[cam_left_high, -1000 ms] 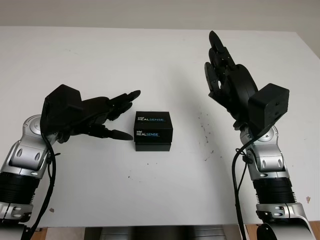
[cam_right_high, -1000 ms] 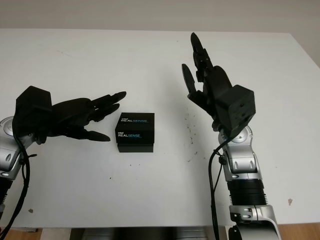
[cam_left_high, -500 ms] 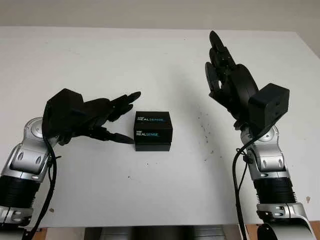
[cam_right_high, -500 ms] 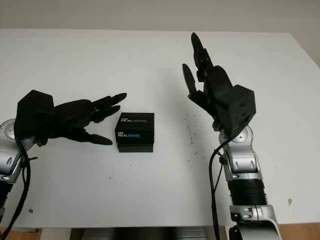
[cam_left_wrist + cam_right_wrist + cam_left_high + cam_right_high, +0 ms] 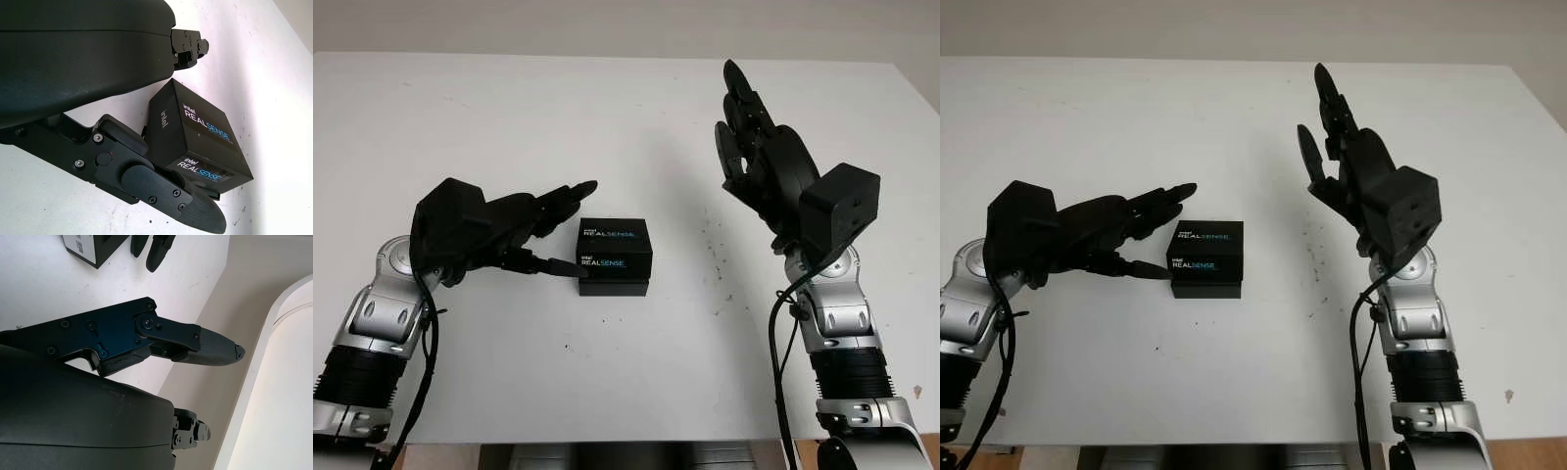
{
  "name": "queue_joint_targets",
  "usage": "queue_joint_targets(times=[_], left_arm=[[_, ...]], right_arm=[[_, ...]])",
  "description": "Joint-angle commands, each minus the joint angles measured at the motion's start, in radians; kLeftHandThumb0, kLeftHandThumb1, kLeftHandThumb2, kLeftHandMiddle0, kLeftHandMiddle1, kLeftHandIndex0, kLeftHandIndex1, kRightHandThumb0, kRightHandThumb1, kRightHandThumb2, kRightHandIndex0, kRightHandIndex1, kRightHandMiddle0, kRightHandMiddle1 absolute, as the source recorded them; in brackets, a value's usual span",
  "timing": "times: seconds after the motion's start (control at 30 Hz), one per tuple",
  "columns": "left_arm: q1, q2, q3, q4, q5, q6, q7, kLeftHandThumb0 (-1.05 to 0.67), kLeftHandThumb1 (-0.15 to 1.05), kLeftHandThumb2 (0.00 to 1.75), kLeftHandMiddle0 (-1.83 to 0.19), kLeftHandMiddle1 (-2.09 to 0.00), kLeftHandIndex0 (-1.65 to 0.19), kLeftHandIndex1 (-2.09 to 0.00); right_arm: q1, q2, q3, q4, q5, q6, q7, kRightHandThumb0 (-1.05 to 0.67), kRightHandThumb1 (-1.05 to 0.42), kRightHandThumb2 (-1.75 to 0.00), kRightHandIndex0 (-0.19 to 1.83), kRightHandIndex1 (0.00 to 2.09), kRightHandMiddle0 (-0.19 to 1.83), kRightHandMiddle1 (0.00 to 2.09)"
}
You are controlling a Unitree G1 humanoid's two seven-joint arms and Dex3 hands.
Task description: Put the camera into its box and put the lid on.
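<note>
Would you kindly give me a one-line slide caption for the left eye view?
Left hand open beside the lidded RealSense box, right hand open and raised above the white table.

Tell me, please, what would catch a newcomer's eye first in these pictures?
The small black box with its lid on, near the middle of the white table, draws the eye first. The left hand reaches in beside the box, open around its left side, one finger low at the base. The right hand is raised, open, well to the box's right.
</note>
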Motion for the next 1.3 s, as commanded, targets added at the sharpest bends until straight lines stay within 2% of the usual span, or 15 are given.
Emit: queue_joint_targets(times=[0.0, 0.2, 0.6, 0.73, 0.87, 0.93, 0.97, 1.0, 1.1, 1.27], left_arm=[[-0.004, -0.006, -0.01, 0.01, 0.005, -0.008, 0.0, -0.82, 0.84, 0.05, -0.01, -0.07, 0.04, -0.1], [-0.002, -0.02, -0.007, 0.031, -0.005, -0.041, -0.005, -0.78, 0.84, 0.05, -0.03, -0.07, 0.04, -0.1], [0.008, -0.028, -0.003, 0.014, -0.017, -0.028, -0.001, -0.66, 0.79, 0.04, -0.14, -0.09, -0.06, -0.15], [0.017, -0.033, -0.001, 0.009, -0.015, -0.043, 0.019, -0.56, 0.78, 0.04, -0.25, -0.14, -0.14, -0.2], [0.025, -0.036, -0.009, 0.022, 0.008, -0.105, 0.04, -0.5, 0.76, 0.05, -0.38, -0.22, -0.24, -0.28], [0.027, -0.038, -0.013, 0.027, 0.018, -0.123, 0.049, -0.47, 0.76, 0.05, -0.34, -0.48, -0.19, -0.51], [0.028, -0.039, -0.014, 0.029, 0.021, -0.128, 0.052, -0.46, 0.75, 0.05, -0.28, -0.68, -0.12, -0.71], [0.028, -0.041, -0.014, 0.028, 0.023, -0.128, 0.055, -0.46, 0.75, 0.05, -0.25, -0.77, -0.09, -0.8], [0.034, -0.048, -0.013, 0.032, 0.032, -0.156, 0.074, -0.47, 0.78, 0.06, -0.25, -0.95, -0.08, -1.01], [0.036, -0.059, -0.004, 0.051, 0.03, -0.195, 0.088, -0.42, 0.81, 0.06, -0.3, -1.1, -0.13, -1.15]], right_arm=[[0.002, -0.009, -0.006, -0.019, 0.004, -0.006, 0.004, -0.68, -1.05, -0.64, -0.11, 0.05, -0.08, 0.04], [0.003, -0.01, -0.007, -0.019, -0.004, -0.01, -0.003, -0.69, -1.05, -0.64, -0.1, 0.05, -0.08, 0.04], [0.004, -0.012, -0.008, -0.027, 0.001, 0.004, -0.002, -0.68, -1.05, -0.65, -0.1, 0.05, -0.08, 0.04], [0.003, -0.011, -0.009, -0.03, 0.003, 0.014, -0.003, -0.68, -1.05, -0.64, -0.11, 0.05, -0.08, 0.04], [0.002, -0.013, -0.008, -0.024, -0.002, 0.005, -0.004, -0.68, -1.05, -0.64, -0.1, 0.05, -0.07, 0.05], [0.002, -0.014, -0.009, -0.023, -0.002, 0.001, -0.005, -0.68, -1.05, -0.64, -0.1, 0.05, -0.07, 0.05], [0.002, -0.014, -0.009, -0.023, -0.002, 0.001, -0.005, -0.67, -1.05, -0.64, -0.1, 0.05, -0.07, 0.05], [0.003, -0.013, -0.01, -0.023, -0.001, 0.001, -0.005, -0.67, -1.05, -0.64, -0.1, 0.05, -0.07, 0.05], [0.004, -0.014, -0.011, -0.027, 0.0, 0.009, -0.004, -0.66, -1.05, -0.65, -0.1, 0.05, -0.08, 0.05], [0.002, -0.014, -0.013, -0.022, 0.0, 0.001, -0.004, -0.65, -1.05, -0.65, -0.1, 0.05, -0.09, 0.04]])
